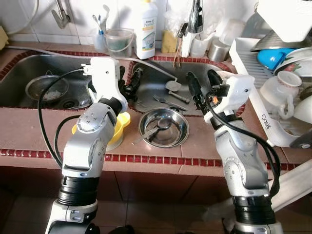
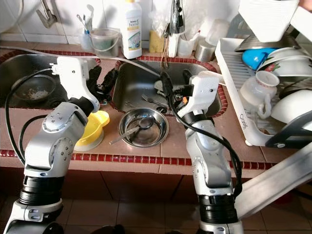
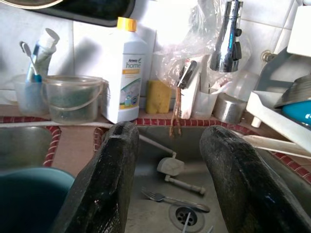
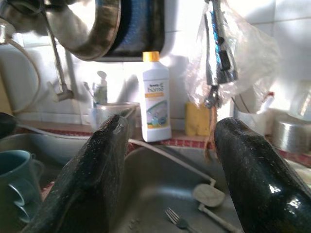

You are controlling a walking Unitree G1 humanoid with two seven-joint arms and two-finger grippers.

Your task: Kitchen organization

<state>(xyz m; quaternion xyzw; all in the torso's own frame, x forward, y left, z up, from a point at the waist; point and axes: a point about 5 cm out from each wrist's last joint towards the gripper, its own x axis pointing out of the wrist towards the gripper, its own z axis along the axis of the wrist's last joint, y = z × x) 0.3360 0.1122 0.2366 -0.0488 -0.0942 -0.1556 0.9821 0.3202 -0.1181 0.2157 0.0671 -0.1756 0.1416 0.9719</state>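
Both grippers poised over the sink (image 1: 146, 83), jaws spread and empty. The fork (image 3: 172, 198) lies on the sink floor ahead of the left gripper (image 3: 170, 189); the steel bowl (image 1: 163, 127) sits between it and the right gripper (image 1: 201, 87), probably awaiting pickup.

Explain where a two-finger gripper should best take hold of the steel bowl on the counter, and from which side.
Probably the steel bowl's near rim, taken from above with one finger inside and one outside. The bowl sits upright and open on the counter, its thin rim exposed. A spoon leans over the left rim, so the front or right edge looks easier for the right gripper.
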